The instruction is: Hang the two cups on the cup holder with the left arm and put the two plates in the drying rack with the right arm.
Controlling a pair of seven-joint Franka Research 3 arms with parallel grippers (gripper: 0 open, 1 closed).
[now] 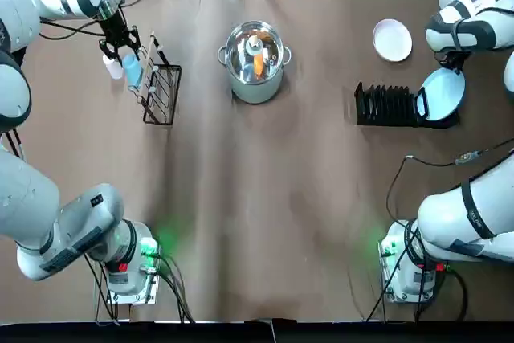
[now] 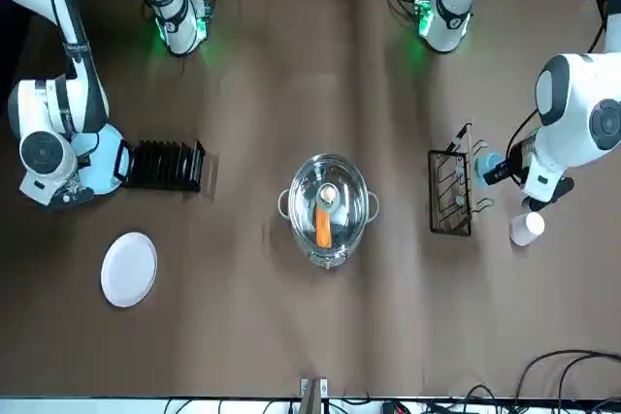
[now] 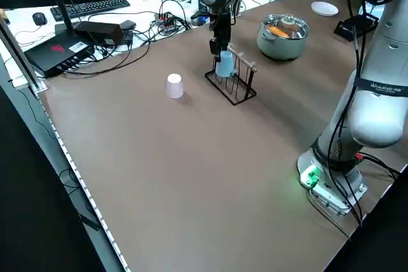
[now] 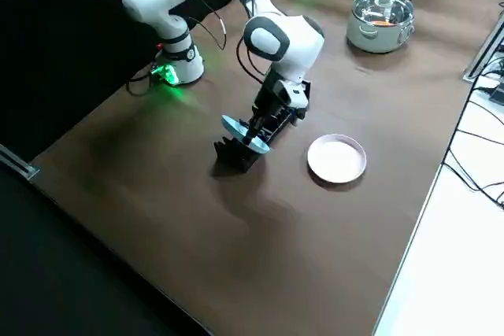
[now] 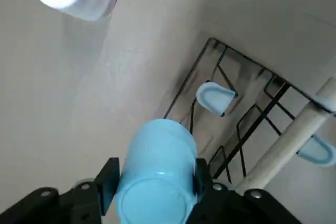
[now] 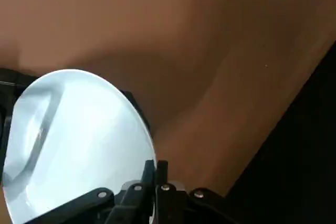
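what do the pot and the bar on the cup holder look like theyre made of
The pot looks like metal with a satin grey-green coat; its lid seems clear glass, since orange shows through. The bar seems to be unvarnished wood: pale, round and dull.

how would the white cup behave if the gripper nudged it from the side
The white cup would probably slide rather than tip, being upside down on its wide rim and standing on the table by itself. It looks like thin, smooth plastic, so it is likely light and may skid easily. If knocked over, its round wall would probably let it roll.
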